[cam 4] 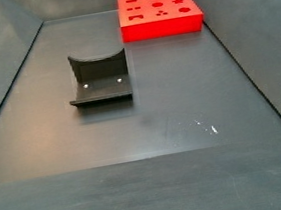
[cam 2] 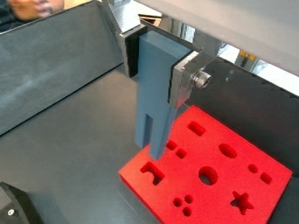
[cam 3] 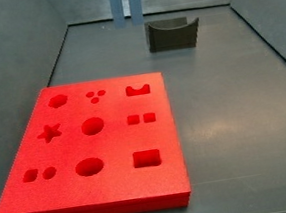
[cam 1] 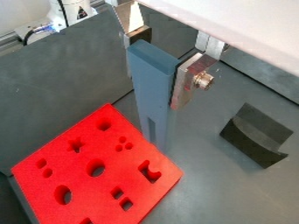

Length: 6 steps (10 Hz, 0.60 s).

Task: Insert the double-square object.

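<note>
Gripper (cam 1: 163, 74) above flat red holed board (cam 1: 70, 184); jaws pinch tall steel-blue double-square object (cam 1: 149, 92), long axis vertical, prongs down.

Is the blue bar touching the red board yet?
Apart. In a side view the blue bar, held by the gripper, hangs at the far wall, well clear of the red board.

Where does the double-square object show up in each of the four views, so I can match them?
Wrist view: double-square object, centre, upright, held in the gripper above the red board.
Wrist view: the bar again at centre, the board below it.
Side view: only its two prongs at the top edge, beyond the board.
Side view: not in it.
Shared landmark: the red board, also.
</note>
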### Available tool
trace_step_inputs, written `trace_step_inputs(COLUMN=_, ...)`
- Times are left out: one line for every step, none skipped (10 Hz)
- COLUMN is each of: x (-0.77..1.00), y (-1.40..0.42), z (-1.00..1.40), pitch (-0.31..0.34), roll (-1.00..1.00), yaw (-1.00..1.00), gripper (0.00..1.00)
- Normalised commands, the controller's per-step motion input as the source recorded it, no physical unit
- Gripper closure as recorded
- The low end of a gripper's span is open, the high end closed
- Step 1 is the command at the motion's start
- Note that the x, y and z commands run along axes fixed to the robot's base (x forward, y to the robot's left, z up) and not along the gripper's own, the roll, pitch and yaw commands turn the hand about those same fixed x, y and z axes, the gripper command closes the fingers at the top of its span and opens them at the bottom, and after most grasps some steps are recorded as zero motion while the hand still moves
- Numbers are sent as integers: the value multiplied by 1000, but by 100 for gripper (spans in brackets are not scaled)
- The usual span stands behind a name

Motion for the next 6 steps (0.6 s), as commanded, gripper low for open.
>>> trace_step_inputs(x=-17, y=0, z=-123, pitch=-14, roll=-3, yaw=0, gripper=100)
trace_step_inputs(x=-163, y=0, z=-369, pitch=-40, roll=-151, yaw=-171, gripper=100)
trace_step_inputs(x=-151, y=-80, z=-111, pitch=0, roll=-491, yaw=-294, gripper=100)
trace_step_inputs(x=-29, y=-231, z=114, pitch=0, roll=-500, yaw=-140, gripper=100)
trace_step_inputs(x=-54, y=-197, z=163, pitch=0, roll=-500, yaw=0, gripper=100)
trace_step_inputs(x=-89, y=-214, z=160, pitch=-7, roll=-500, yaw=0, gripper=100)
